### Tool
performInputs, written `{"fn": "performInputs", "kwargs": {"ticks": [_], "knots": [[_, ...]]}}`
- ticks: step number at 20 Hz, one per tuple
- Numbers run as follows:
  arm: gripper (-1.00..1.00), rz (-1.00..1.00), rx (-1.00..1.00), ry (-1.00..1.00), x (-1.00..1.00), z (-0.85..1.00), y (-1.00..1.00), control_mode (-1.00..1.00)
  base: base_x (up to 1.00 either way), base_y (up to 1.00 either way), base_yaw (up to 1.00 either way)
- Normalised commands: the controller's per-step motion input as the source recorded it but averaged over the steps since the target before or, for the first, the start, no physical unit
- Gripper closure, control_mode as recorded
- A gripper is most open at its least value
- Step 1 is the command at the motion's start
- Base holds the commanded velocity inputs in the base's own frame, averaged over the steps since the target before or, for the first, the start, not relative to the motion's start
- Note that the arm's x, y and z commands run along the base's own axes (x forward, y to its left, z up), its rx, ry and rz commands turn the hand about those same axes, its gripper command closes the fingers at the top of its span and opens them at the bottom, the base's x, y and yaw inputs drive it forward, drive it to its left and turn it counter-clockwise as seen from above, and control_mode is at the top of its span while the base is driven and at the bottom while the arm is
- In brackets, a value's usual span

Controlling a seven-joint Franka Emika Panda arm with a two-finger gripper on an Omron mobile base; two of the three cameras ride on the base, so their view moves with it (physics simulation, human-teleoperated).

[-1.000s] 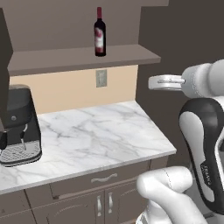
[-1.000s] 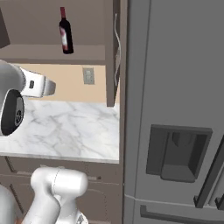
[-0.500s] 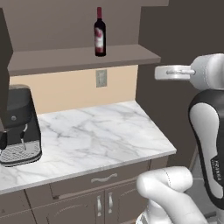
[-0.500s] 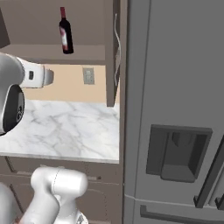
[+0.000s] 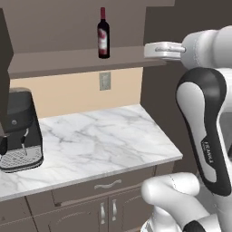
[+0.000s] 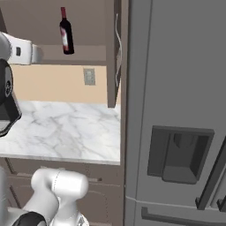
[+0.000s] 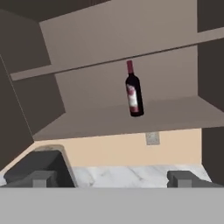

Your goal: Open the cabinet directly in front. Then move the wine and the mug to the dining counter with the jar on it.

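Note:
The cabinet (image 5: pixel 68 27) stands open, its right door (image 6: pixel 115 66) swung out edge-on with a curved silver handle. The wine (image 5: pixel 103 34), a dark bottle with a red neck, stands upright and alone on the lower shelf (image 7: pixel 131 120); it also shows as the wine (image 6: pixel 66 37) and the wine (image 7: pixel 134 92). My gripper (image 5: pixel 153 50) hovers at shelf height, to the right of the bottle and in front of the cabinet, apart from it. In the hand view my gripper (image 7: pixel 111 179) is open, fingertips (image 7: pixel 186 178) wide apart with nothing between. The mug, the jar and the dining counter are out of view.
A black coffee machine (image 5: pixel 18 131) sits at the left of the marble worktop (image 5: pixel 99 145), with drawers below. A wall outlet (image 5: pixel 105 80) is under the shelf. A tall grey fridge (image 6: pixel 176 110) stands right of the cabinet. The left cabinet door (image 5: pixel 4 59) hangs open.
My hand has risen and swung left, from below shelf level up to the shelf's front edge. The bottle has not moved. The jaws stayed open.

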Motion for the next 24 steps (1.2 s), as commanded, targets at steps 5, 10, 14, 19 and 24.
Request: {"fn": "performInputs", "kwargs": {"ticks": [5, 10, 14, 19, 24], "knots": [[-1.0, 0.0, -0.05, 0.03, 0.33, 0.19, 0.08, -1.0, 0.0, 0.0, 0.0], [-1.0, 0.0, -0.12, 0.03, 0.16, 0.0, 0.14, -1.0, 0.0, 0.0, 0.0], [-1.0, -0.02, -0.13, 0.0, 0.0, 0.0, 0.19, -1.0, 0.0, 0.0, 0.0], [-1.0, 0.0, -0.01, 0.0, 0.27, -0.05, 0.03, -1.0, 0.0, 0.0, 0.0], [-1.0, 0.0, -0.01, -0.05, 0.41, -0.32, 0.0, -1.0, 0.0, 0.0, 0.0]]}}
